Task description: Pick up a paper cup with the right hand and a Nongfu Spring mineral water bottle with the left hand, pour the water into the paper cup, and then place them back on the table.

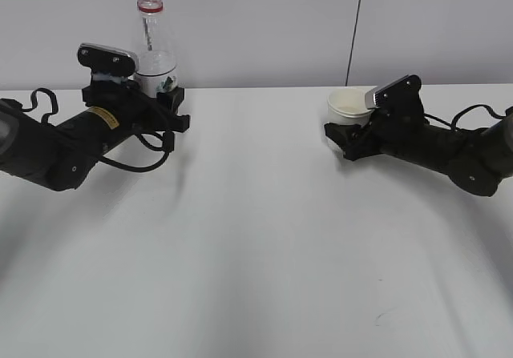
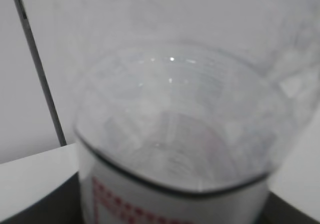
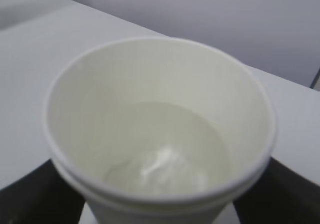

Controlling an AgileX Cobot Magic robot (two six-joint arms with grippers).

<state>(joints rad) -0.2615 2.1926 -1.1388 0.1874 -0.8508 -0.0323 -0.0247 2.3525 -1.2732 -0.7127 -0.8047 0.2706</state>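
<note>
**Left claw loaded, right open, low at far counter edge**

Left claw [image 1: 164, 106] clamped on the upright bottle [image 1: 154, 54], far left of the counter [image 1: 256, 238]. Right claw [image 1: 346, 138] is open around the paper cup [image 1: 349, 106], upright, well apart at right; water visible inside.

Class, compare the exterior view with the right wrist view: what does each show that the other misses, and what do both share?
Only the exterior view shows the bottle upright at the left gripper, both arms, and the right gripper at the cup. Only the right wrist view looks down into the cup, where a little water glints at the bottom. Both show the cup, the white table and the grey wall.
</note>
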